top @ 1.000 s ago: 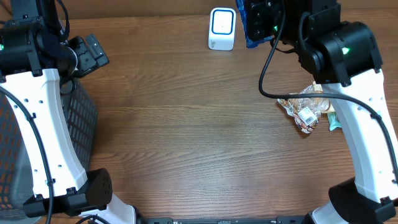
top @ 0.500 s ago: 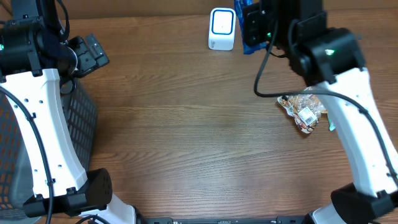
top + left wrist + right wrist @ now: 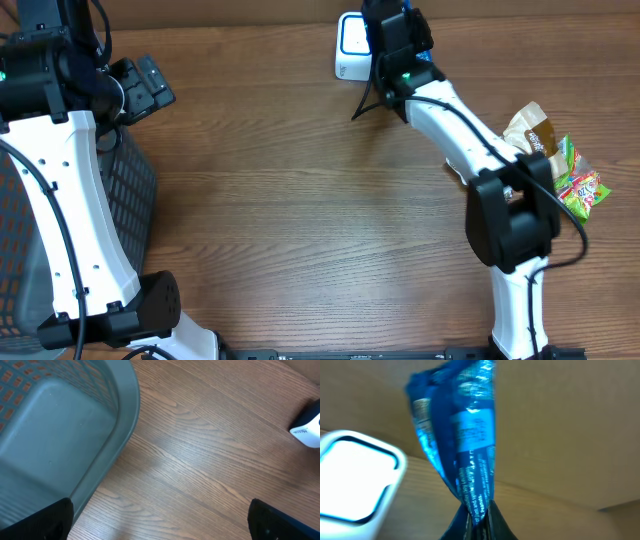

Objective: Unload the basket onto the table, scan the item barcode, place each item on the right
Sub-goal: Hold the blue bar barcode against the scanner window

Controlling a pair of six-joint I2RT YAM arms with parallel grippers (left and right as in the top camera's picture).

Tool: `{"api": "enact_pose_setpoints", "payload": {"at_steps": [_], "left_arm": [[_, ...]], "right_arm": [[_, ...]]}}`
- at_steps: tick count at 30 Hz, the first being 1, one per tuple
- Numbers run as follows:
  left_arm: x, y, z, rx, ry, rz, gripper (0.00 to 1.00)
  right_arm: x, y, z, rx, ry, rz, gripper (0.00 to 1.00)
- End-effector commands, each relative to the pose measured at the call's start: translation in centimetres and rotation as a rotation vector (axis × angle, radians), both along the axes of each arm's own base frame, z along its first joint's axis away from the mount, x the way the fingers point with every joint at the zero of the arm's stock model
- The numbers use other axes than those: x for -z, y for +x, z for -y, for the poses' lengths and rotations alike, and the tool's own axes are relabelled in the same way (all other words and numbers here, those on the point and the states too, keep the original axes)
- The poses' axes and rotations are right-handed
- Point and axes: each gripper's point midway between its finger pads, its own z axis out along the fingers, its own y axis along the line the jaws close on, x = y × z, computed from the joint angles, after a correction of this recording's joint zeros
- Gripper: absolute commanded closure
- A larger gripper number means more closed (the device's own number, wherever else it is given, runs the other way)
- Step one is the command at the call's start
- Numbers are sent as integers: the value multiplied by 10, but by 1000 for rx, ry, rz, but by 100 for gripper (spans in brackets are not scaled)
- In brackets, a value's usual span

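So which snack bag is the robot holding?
The blue bag, pinched in the right gripper beside the white scanner. The brown bag and green bag just lie on the table.

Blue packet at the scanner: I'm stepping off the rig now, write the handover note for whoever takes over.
Left gripper: open, empty, over the table beside the basket.
Right gripper: shut on the blue packet, held upright next to the white scanner.
Done: packet picked up and at the scanner.
Left: turn its barcode to the scanner; no read is visible. Other snack packets lie on the right.
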Motion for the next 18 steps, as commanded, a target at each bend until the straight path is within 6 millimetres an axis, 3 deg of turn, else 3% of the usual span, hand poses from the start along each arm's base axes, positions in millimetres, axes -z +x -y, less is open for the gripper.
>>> {"api": "enact_pose_setpoints", "payload": {"at_steps": [1,5,8,18], "left_arm": [[3,2,3,13,-1,-11,0],[3,2,3,13,-1,-11,0],[3,2,3,13,-1,-11,0],[3,2,3,13,-1,-11,0]], "right_arm": [[-17,8,9,1,-279,17,96],[-6,18,3,-42,-385,17,96],[7,26,-13,-136,-381,23,96],[21,41,-51,-352,-466,83,96]]}}
